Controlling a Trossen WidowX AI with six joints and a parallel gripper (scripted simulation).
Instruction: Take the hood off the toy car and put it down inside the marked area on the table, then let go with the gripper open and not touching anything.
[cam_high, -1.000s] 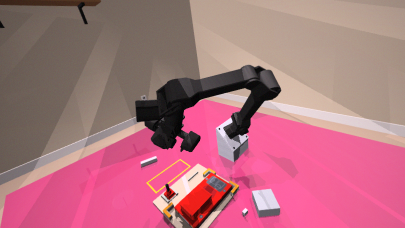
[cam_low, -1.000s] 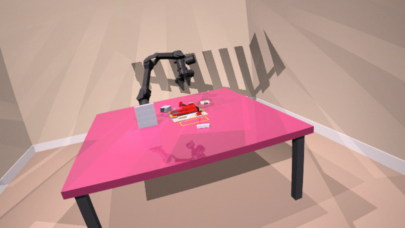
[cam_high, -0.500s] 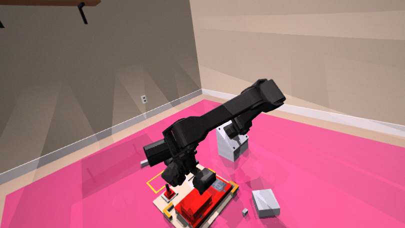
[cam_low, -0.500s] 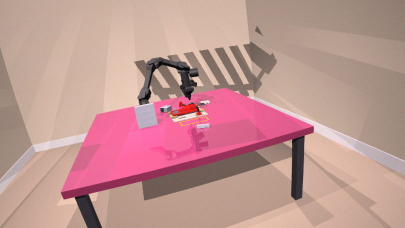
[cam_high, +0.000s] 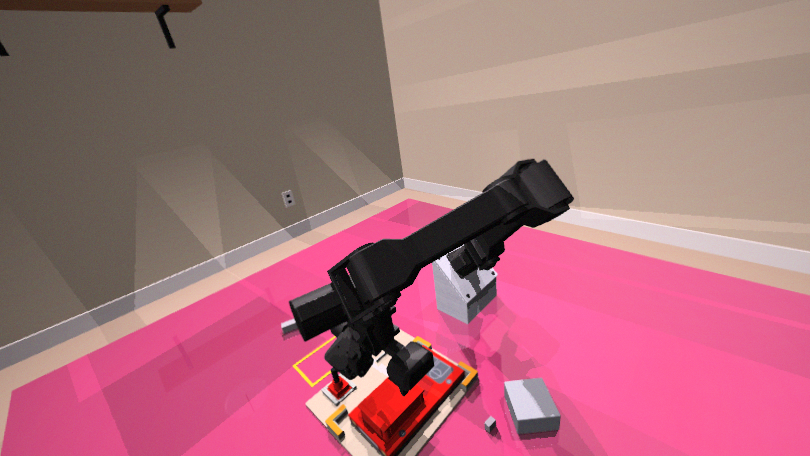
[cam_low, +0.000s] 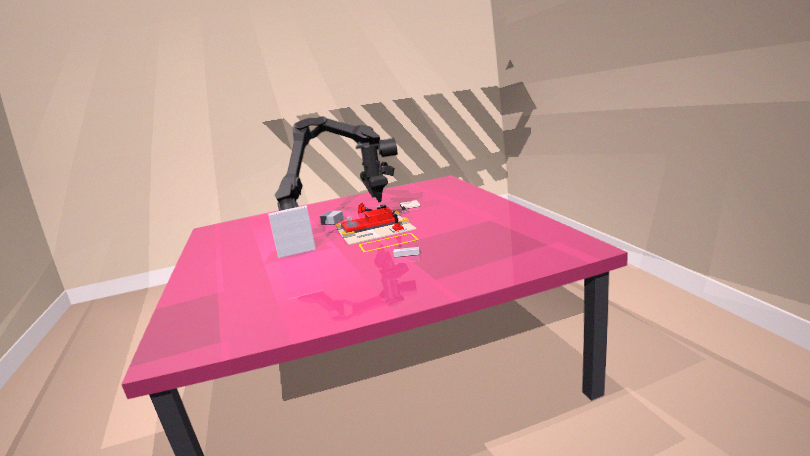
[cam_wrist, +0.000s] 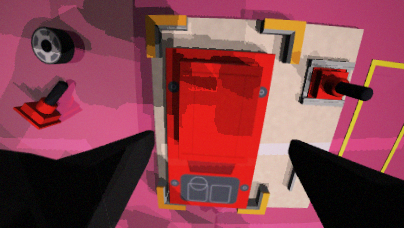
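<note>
Above the red toy car on the pink desk (cam_high: 651, 339) (cam_low: 498, 266), the gripper (cam_high: 378, 371) (cam_low: 379, 198) (cam_wrist: 221, 141) hangs with its fingers spread almost fully, holding nothing. The hood (cam_high: 376, 418) (cam_low: 378, 215) (cam_wrist: 220, 117), seemingly the raised red block, is on the car, which lies on a pale board (cam_high: 323, 406) (cam_low: 357, 239) (cam_wrist: 280, 125) between yellow corner pieces. The marked area (cam_high: 303, 375) (cam_low: 389, 243) (cam_wrist: 357, 107), a yellow outline, lies beside the board. The hood will probably prove light, stiff and smooth, so somewhat slippery; it looks sturdy rather than fragile. Pinching its two long upright sides, near the middle, should keep it level while lifting straight up.
</note>
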